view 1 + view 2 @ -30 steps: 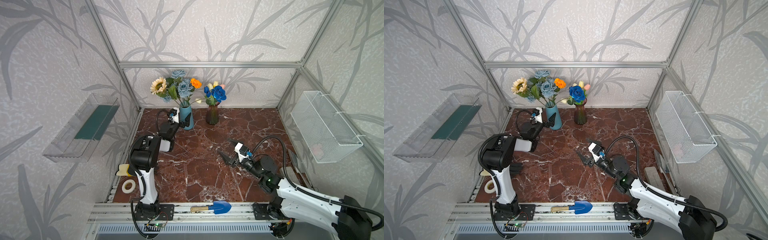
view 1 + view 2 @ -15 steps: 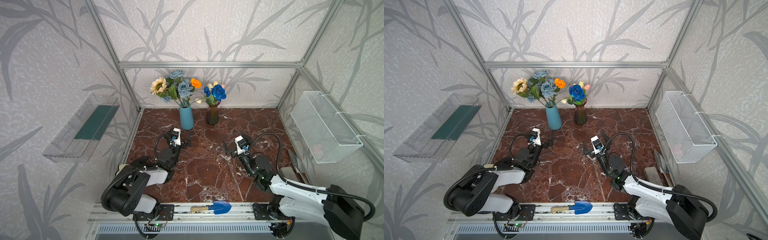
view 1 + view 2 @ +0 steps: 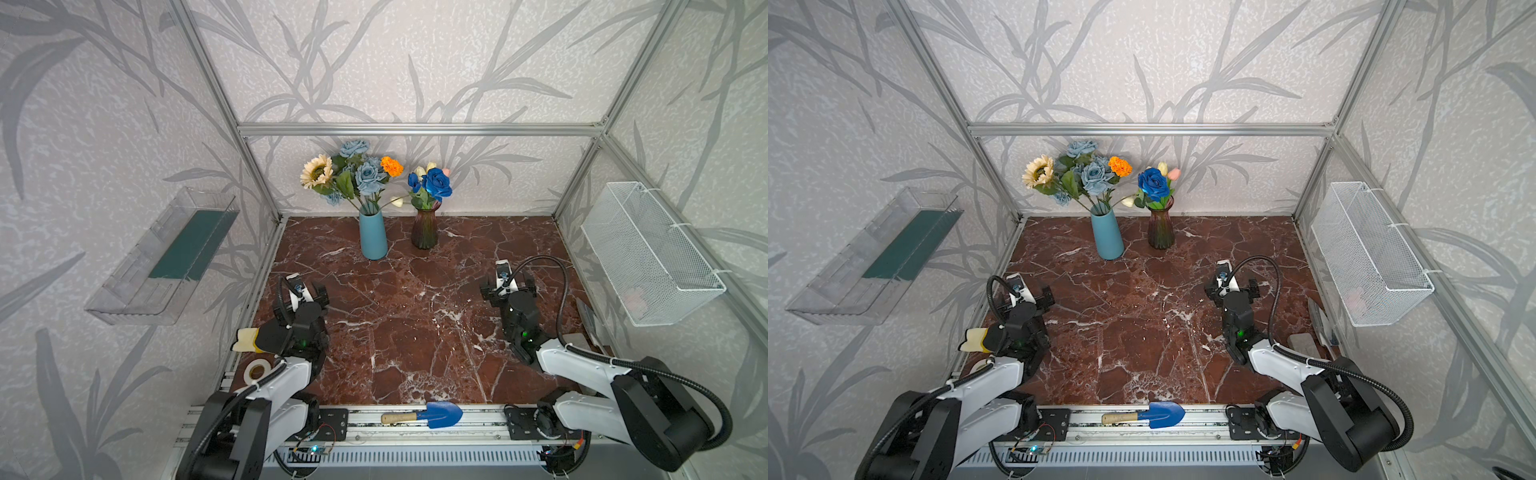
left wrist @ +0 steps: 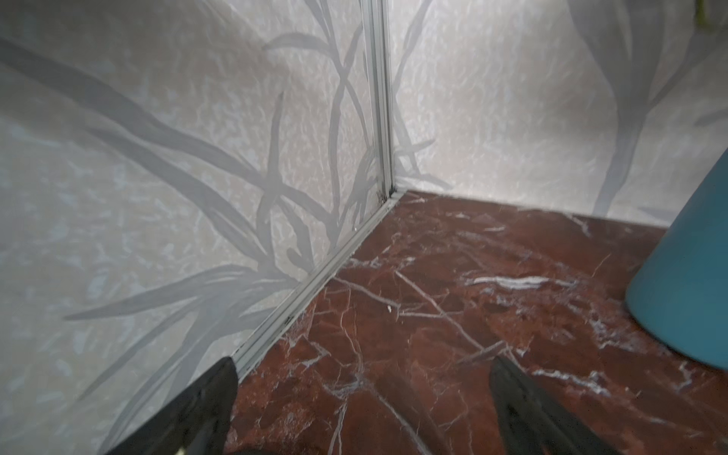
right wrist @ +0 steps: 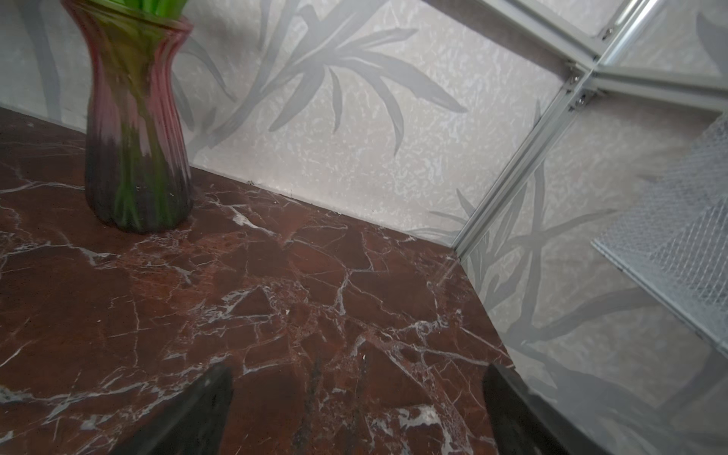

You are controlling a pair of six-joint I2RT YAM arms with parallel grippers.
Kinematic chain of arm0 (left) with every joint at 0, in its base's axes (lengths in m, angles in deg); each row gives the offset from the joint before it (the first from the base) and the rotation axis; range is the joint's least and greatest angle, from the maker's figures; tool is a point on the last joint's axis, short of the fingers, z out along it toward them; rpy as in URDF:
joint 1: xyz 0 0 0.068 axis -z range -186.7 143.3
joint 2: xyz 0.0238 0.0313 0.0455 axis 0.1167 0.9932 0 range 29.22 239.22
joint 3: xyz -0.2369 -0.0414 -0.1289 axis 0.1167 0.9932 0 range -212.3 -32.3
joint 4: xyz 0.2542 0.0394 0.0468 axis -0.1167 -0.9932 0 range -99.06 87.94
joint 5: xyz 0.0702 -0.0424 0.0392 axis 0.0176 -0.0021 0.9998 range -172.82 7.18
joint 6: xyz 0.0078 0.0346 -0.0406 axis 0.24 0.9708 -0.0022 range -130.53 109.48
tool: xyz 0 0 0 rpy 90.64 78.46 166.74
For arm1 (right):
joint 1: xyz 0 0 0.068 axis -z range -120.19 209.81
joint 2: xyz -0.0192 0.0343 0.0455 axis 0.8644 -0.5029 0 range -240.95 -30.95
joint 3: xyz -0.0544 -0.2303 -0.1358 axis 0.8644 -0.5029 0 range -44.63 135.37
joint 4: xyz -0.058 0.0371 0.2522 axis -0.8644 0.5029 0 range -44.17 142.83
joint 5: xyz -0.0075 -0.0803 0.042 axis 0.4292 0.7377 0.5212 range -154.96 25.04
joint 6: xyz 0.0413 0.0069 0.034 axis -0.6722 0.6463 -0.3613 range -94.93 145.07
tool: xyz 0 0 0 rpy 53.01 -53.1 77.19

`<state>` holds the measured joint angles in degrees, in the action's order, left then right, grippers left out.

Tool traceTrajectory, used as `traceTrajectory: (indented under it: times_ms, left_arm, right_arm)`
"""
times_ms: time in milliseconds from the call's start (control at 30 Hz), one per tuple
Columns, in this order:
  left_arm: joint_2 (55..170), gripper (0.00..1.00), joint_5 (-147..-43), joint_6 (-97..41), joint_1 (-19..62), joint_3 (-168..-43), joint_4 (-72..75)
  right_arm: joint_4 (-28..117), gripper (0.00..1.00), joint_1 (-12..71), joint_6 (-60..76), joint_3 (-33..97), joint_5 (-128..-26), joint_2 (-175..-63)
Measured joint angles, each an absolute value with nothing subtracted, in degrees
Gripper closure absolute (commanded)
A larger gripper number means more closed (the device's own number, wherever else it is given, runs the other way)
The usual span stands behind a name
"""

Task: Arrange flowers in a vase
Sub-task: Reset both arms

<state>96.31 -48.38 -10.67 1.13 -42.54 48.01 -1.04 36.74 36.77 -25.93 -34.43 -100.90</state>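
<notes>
No legible text, labels, numbers anywhere

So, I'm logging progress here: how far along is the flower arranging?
Done: the artificial flowers stand in the tall blue vase and the ribbed dark-red glass vase at the back of the red marble tabletop. In hand: nothing; the left hand and right hand are open and empty. Left: no loose stems show on the tabletop, so it looks finished.

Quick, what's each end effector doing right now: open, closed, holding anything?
Left end effector: open, holding nothing.
Right end effector: open, holding nothing.
</notes>
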Motion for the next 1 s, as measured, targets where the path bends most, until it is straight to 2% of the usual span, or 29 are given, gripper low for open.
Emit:
traceTrajectory:
  times_ms: [133, 267, 367, 433, 533, 667, 1000]
  left_arm:
    - [111.9, 0.00, -53.6, -10.2, 0.1, -42.5, 60.7]
    - [122.5, 0.00, -60.8, -9.4, -1.6, -42.5, 69.0]
    - [123.2, 0.00, -65.4, -8.4, -1.8, -42.5, 72.5]
    - [123.2, 0.00, -67.0, -8.0, -1.8, -42.7, 73.8]
    - [122.0, 0.01, -68.0, -8.2, -2.3, -45.5, 69.0]
    - [119.9, 0.00, -72.9, -10.5, -6.9, -53.6, 58.4]
    - [119.2, 0.00, -76.6, -11.6, -8.3, -54.1, 52.8]
  right_arm:
    - [-3.2, 0.00, 43.5, 34.1, -27.7, -39.2, -104.1]
    - [-15.2, 0.01, 46.1, 34.1, -32.3, -45.1, -114.9]
    - [-21.8, 0.01, 46.9, 34.5, -34.0, -49.6, -123.6]
    - [-23.8, 0.01, 47.3, 34.8, -34.1, -51.9, -125.4]
    - [-21.9, 0.01, 48.6, 34.5, -31.5, -55.6, -124.8]
    - [-13.9, 0.01, 53.5, 31.6, -23.4, -60.3, -122.8]
    - [-10.5, 0.01, 54.2, 30.6, -23.0, -64.6, -122.0]
